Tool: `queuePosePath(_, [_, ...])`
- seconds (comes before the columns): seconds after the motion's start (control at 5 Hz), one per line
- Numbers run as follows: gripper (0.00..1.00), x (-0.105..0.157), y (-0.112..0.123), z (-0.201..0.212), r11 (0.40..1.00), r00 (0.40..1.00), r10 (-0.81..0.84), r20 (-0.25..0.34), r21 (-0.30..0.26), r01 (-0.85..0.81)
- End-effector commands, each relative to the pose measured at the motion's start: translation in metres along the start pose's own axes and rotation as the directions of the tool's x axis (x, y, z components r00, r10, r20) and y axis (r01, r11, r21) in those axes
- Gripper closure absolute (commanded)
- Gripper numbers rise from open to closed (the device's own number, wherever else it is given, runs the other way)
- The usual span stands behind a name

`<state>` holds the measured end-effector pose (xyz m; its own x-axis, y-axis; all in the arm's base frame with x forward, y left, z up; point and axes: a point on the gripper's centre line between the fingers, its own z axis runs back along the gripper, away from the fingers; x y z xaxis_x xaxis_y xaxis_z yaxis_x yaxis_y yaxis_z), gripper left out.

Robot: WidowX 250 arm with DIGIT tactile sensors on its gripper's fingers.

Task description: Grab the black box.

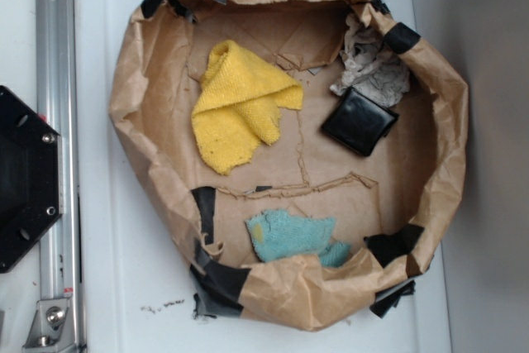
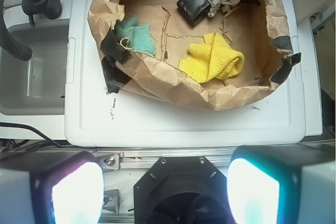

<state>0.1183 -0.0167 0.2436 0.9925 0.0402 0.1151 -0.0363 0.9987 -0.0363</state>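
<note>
The black box (image 1: 359,121) is a small glossy square case lying flat at the right side of the brown paper basin (image 1: 136,113), just below a crumpled grey-white rag (image 1: 374,68). In the wrist view the black box (image 2: 193,4) shows at the far side of the paper basin (image 2: 157,74). My gripper (image 2: 165,192) is open, its two fingers (image 2: 76,192) wide apart with nothing between them. It hovers high over the black hexagonal base plate (image 2: 181,187), well short of the basin. The gripper does not show in the exterior view.
A yellow cloth (image 1: 240,105) lies left of the box and a teal cloth (image 1: 293,236) near the basin's lower rim. Black tape patches (image 1: 219,274) hold the paper rim. The base plate (image 1: 25,179) and a metal rail (image 1: 56,121) sit at the left.
</note>
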Motion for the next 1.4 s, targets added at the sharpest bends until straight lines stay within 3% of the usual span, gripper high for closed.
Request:
queuePosePath(0.0, [0.0, 0.0, 0.0, 0.0, 1.0, 1.0, 0.0, 0.0, 0.0, 0.0])
queuePosePath(0.2, [0.0, 0.045, 0.016, -0.052, 0.993, 0.992, 0.115, -0.052, 0.016, -0.114])
queuePosePath(0.4, [0.0, 0.089, 0.029, -0.083, 0.935, 0.935, 0.355, 0.008, 0.013, -0.355])
queuePosePath(0.6, [0.0, 0.122, 0.036, -0.104, 0.839, 0.833, 0.541, 0.117, -0.006, -0.544])
queuePosePath(0.8, [0.0, 0.128, 0.046, -0.126, 0.687, 0.658, 0.697, 0.285, -0.001, -0.727])
queuePosePath(1.0, [0.0, 0.138, 0.054, -0.144, 0.602, 0.577, 0.743, 0.339, 0.037, -0.798])
queuePosePath(1.2, [0.0, 0.144, 0.064, -0.167, 0.597, 0.582, 0.738, 0.341, 0.071, -0.799])
